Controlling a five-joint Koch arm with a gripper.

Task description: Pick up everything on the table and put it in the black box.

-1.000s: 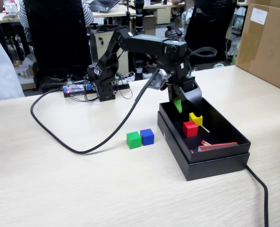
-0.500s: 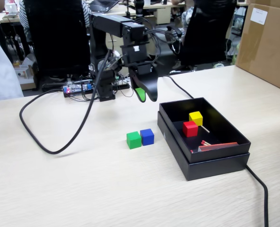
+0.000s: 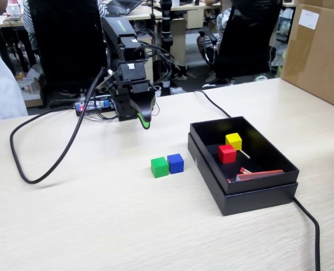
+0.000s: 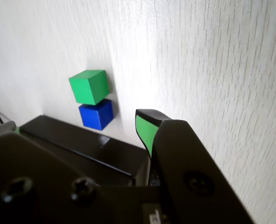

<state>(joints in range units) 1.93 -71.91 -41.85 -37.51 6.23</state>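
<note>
A green cube [image 3: 159, 167] and a blue cube [image 3: 175, 163] sit side by side and touching on the pale wood table, just left of the black box [image 3: 243, 186]. Inside the box lie a yellow cube [image 3: 233, 140], a red cube [image 3: 227, 153] and a red matchbox with loose matches [image 3: 258, 174]. My gripper [image 3: 141, 119] hangs above the table, behind and to the left of the two cubes, open and empty. In the wrist view the green cube [image 4: 88, 86] and the blue cube [image 4: 97, 114] show beyond the box's edge [image 4: 100, 149], between my gripper's [image 4: 76, 121] spread jaws.
A thick black cable [image 3: 43, 169] loops over the table's left side. Another cable [image 3: 309, 226] runs from the box to the front right. A cardboard box [image 3: 319, 51] stands at the back right. Office chairs stand behind the table.
</note>
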